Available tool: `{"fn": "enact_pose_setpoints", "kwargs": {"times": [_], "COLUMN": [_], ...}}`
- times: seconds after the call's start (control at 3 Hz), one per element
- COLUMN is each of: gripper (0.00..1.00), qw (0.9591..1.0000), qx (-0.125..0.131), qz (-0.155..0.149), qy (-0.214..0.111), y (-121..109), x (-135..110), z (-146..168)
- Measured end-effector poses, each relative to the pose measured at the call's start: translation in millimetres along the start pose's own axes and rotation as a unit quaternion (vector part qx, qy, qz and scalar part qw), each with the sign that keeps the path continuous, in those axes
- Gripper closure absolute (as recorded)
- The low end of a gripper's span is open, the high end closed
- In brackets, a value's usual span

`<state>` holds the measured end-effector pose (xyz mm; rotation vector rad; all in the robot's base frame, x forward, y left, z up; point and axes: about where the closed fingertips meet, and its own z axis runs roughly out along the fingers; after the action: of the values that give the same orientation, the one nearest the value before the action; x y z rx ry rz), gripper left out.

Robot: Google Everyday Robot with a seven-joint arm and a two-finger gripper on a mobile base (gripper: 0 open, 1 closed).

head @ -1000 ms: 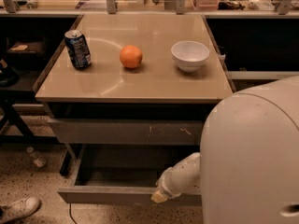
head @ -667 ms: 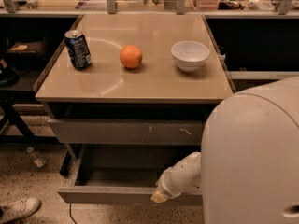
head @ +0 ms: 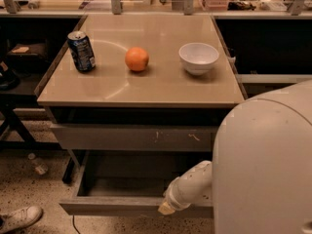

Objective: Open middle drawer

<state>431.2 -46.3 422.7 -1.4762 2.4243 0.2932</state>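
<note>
The middle drawer [head: 122,206] is a wide shallow grey drawer with a plain front panel. It stands pulled out below the table, and its dark inside [head: 131,177] shows. My gripper [head: 166,208] is at the end of the white arm [head: 192,184], which reaches down from the right. It sits at the drawer's front panel, right of the panel's middle. My white body [head: 265,165] hides the drawer's right end.
A grey drawer front with white scratch marks [head: 136,138] is shut above the open drawer. On the tan tabletop [head: 161,89] stand a blue can [head: 81,51], an orange [head: 137,59] and a white bowl [head: 198,57]. A shoe [head: 19,217] lies on the floor at the left.
</note>
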Motion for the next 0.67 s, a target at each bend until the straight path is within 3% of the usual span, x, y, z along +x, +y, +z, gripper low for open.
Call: {"fn": "enact_pose_setpoints", "kwargs": {"times": [0.67], "gripper": [1.00], "qw": [0.9997], "qx": [-0.002], "qz": [0.024], "qy": [-0.001], "y": [8.6], "x": [4.1], "z": [-7.6]}}
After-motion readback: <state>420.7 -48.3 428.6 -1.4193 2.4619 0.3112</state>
